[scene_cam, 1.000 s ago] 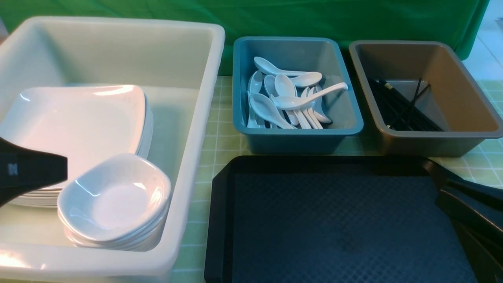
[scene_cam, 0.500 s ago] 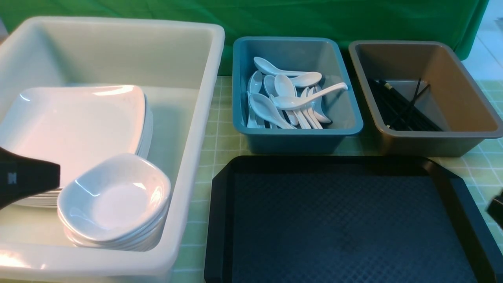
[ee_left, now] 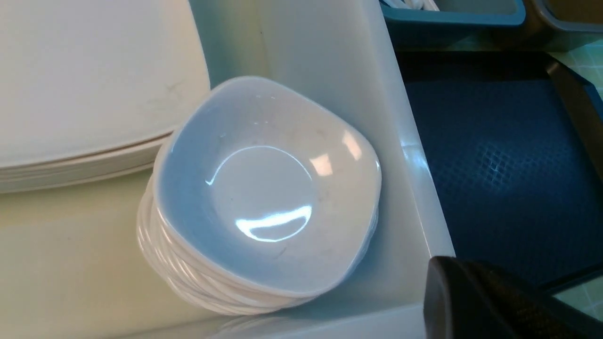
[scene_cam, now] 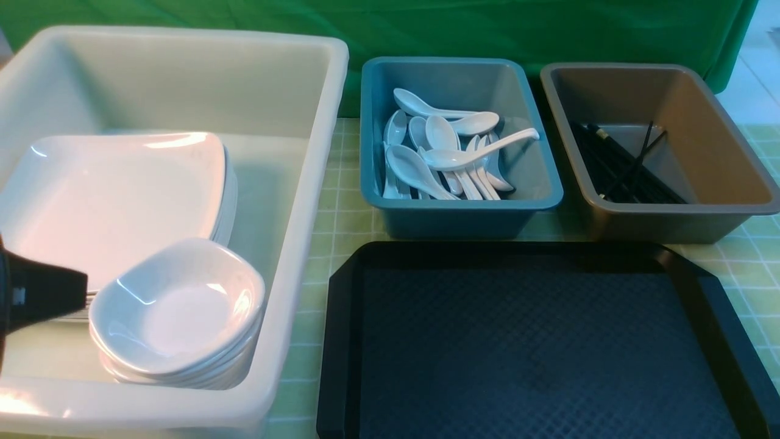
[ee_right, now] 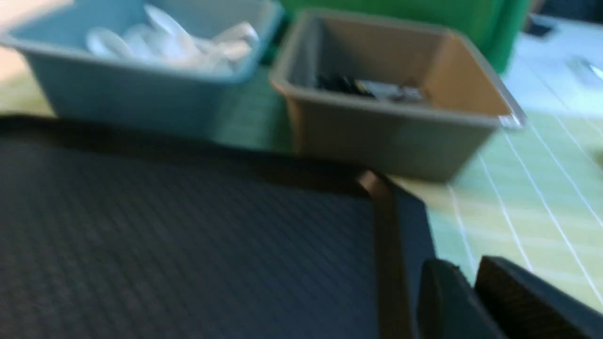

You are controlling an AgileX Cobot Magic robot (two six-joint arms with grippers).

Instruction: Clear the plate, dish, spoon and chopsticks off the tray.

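With nothing left on the big black diamond-textured plastic tray [scene_cam: 536, 347], I judge the clearing done.

The glossy white square plates [scene_cam: 116, 195], a stack too tight to count, and the nested small white squarish bowls [scene_cam: 183, 305] sit in the large white tub [scene_cam: 304, 201]. About ten white soup spoons [scene_cam: 451, 152] lie in one teal bin [scene_cam: 524, 201], the thin black chopsticks [scene_cam: 627, 164] in one brown bin [scene_cam: 719, 207]. My left fingers [scene_cam: 42, 292] are pressed together, empty, over the tub. My right fingers [ee_right: 464, 301] hang by the tray's corner; spread or not, I cannot tell.

One tray [scene_cam: 341, 341], three bins, perhaps ten spoons [scene_cam: 448, 155]
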